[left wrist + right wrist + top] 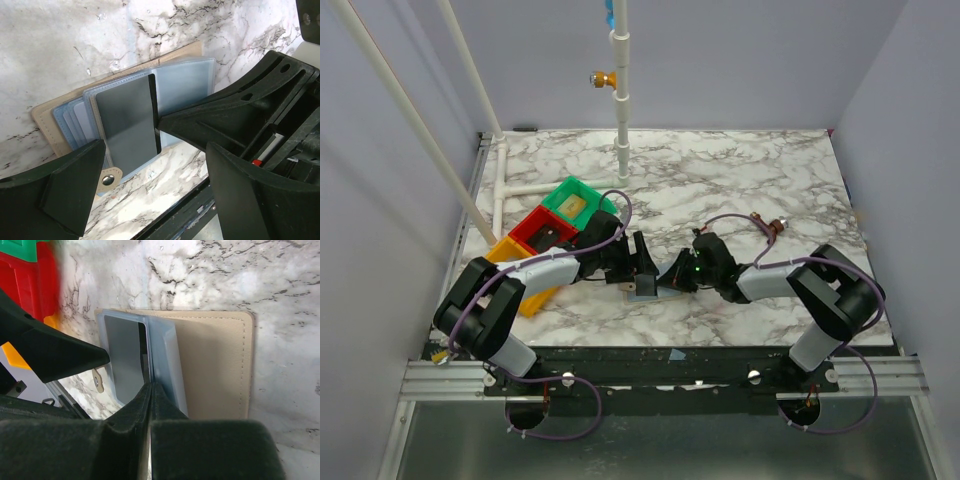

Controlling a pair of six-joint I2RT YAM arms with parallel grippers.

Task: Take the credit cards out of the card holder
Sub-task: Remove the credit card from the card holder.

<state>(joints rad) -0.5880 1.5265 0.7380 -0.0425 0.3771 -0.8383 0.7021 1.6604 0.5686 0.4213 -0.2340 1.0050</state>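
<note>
Lavender walls (740, 60) close in a white marble counter (770, 190), and a white pipe (622, 110) stands at its far edge. On the left of the counter a green tray (578, 200), a red tray (542, 232) and an orange tray (503, 250) sit in a slanting row, touching one another. The left arm reaches across over the orange tray.

The card holder (45, 117) lies open and flat on the counter between the two hands, near the front edge. Its tan cover is underneath and its grey-blue plastic sleeves (185, 80) fan out on top. From above it is partly hidden beneath the two hands, with its near part showing.

The left hand (156, 147) hangs wide open over the holder's near edge. One finger is on each side of the sleeves and neither touches them. The holder's snap tab (107, 180) shows just beside the left finger.

The right hand (151, 387) comes in from the opposite side with its fingers pressed together. They are pinched on the edge of a dark card (127, 125) that stands out from the sleeves. Whether a sleeve leaf is caught along with the card cannot be told. In the right wrist view, a finger of the left hand crosses between the holder and the red tray.
</note>
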